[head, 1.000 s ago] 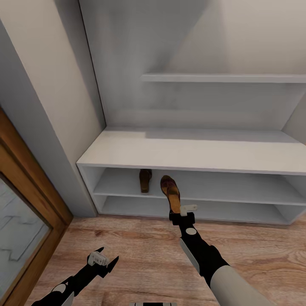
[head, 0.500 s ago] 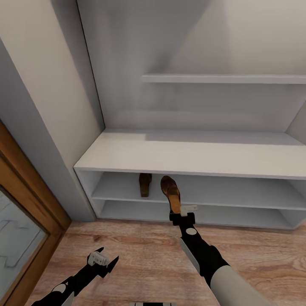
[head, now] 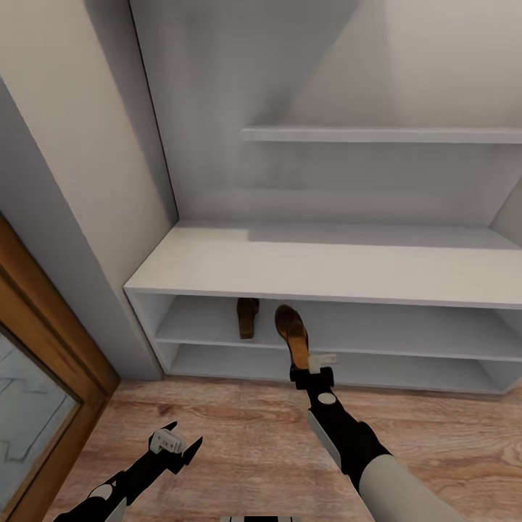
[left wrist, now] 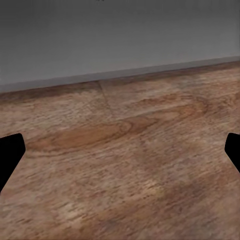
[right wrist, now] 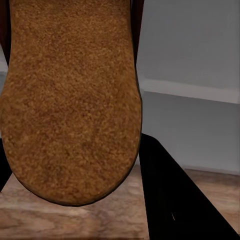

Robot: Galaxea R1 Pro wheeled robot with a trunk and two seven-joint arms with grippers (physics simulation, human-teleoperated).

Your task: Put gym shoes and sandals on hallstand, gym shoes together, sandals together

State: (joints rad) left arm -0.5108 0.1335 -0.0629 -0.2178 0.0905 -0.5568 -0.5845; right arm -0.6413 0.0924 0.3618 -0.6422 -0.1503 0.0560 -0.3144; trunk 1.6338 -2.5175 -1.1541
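A sandal [right wrist: 70,100], tan footbed facing the camera, sits between 2 black fingers [right wrist: 175,200], white hallstand [right wrist: 190,90] behind.

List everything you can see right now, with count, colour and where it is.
Sandals: two, brown; one on the rack's upper tier, one held at that tier's front edge.
Rack: one, white, against the wall.
Floating shelf: one, white, on the back panel.
Floor: light brown wood planks.
Door frame: one, brown wood, at left.
Left gripper: black, open, over the floor.
Right gripper: black, shut on the held sandal.
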